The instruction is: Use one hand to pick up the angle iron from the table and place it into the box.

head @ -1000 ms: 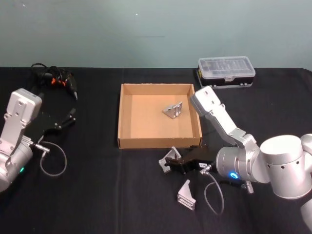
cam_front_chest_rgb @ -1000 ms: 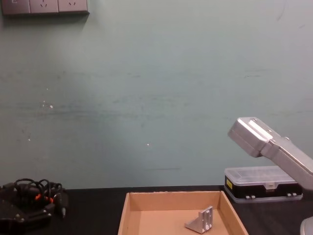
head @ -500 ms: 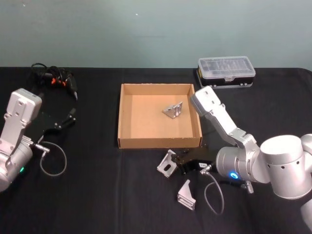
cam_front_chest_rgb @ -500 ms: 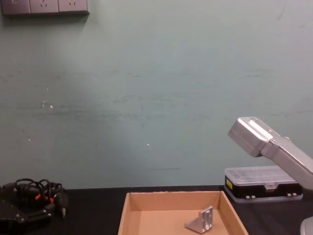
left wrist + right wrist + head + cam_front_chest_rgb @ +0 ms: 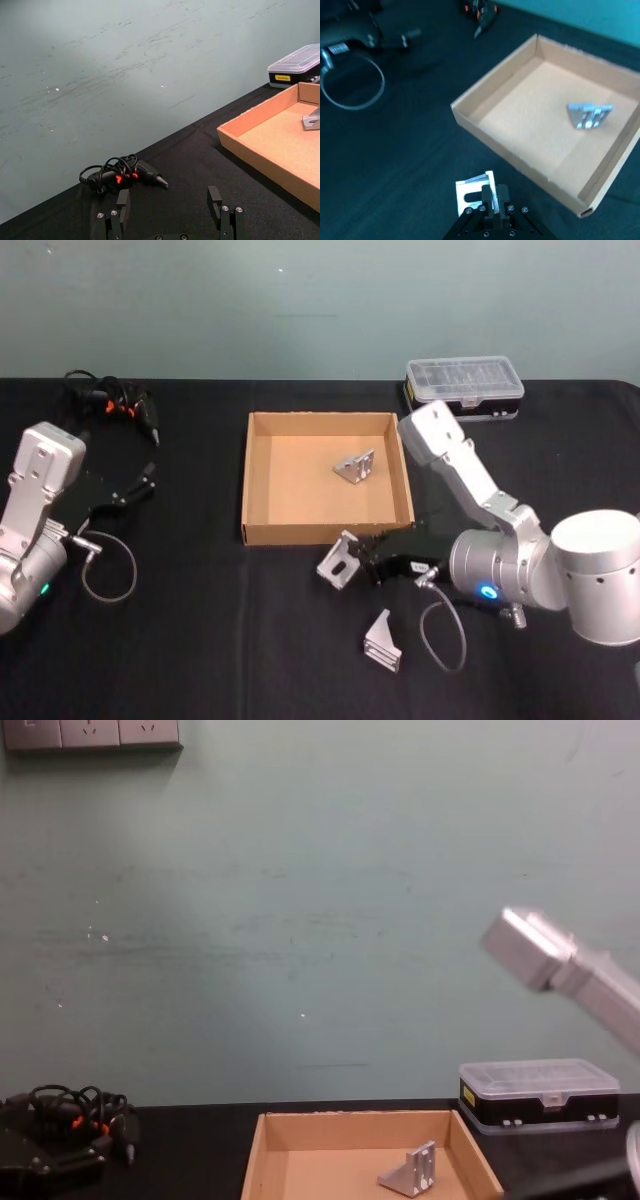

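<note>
- The angle iron [image 5: 338,559] is pinched in the right tool [image 5: 358,558]. The jaws are pressed onto one of its flanges, and the slotted face points away from the wrist, as the right wrist view shows [image 5: 476,192].
- Against a second ago, the iron has tipped up and moved toward the box [image 5: 326,533]. It now sits just short of the front wall, and the right arm's elbow has risen in the chest view.
- It looks clear of the bench [image 5: 200,620], though no view shows the gap outright.
- I read this as the pick being done and the carry being under way.
- The box lies straight ahead of the right tool and below its line of travel. The front wall is the first thing in the way, so the iron probably needs a little more height before it crosses.
- A second iron [image 5: 355,466] already stands on the box floor, ahead of the tool and toward the far side. The near floor is bare and would suit a drop.
- A third iron [image 5: 381,640] lies on the bench behind the right tool, near its cable.
- The left tool [image 5: 168,196] is parked well off to the side of the box, with its fingers spread and nothing between them.
</note>
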`<state>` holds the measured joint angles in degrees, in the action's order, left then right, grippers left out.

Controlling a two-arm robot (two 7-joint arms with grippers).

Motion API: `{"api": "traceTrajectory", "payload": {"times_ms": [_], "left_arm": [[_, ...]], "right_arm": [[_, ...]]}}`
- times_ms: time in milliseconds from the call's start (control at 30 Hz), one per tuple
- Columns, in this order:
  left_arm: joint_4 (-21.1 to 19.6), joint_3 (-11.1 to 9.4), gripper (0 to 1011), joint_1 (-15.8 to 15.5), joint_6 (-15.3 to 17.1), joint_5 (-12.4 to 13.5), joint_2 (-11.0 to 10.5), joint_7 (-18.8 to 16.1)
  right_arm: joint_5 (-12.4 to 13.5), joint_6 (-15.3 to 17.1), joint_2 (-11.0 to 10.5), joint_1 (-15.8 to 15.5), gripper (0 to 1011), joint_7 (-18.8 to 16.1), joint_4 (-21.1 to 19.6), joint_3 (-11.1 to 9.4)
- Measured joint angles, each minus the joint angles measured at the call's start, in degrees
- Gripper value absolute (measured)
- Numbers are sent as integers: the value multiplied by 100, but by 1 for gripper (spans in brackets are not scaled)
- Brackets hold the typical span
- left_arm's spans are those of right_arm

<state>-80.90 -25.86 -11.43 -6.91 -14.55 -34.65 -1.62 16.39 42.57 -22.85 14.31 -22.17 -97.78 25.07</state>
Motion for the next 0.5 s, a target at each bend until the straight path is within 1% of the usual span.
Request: {"api": "traceTrajectory", "payload": {"times_ms": [100,200,300,367,500], "left_arm": [[0,0,1011,0,0,0,0,0],[0,0,1011,0,0,0,0,0],[0,0,1011,0,0,0,0,0],[0,0,1011,0,0,0,0,0],[0,0,1011,0,0,0,0,0]], "right_arm": [[29,-15,-13,10,75,10,-156,-58],[42,-18,-6,57,75,34,-221,-89],[51,-27,40,221,75,84,-240,-127],[48,-30,69,303,75,102,-208,-137],[23,-31,199,597,75,186,55,-161]]}}
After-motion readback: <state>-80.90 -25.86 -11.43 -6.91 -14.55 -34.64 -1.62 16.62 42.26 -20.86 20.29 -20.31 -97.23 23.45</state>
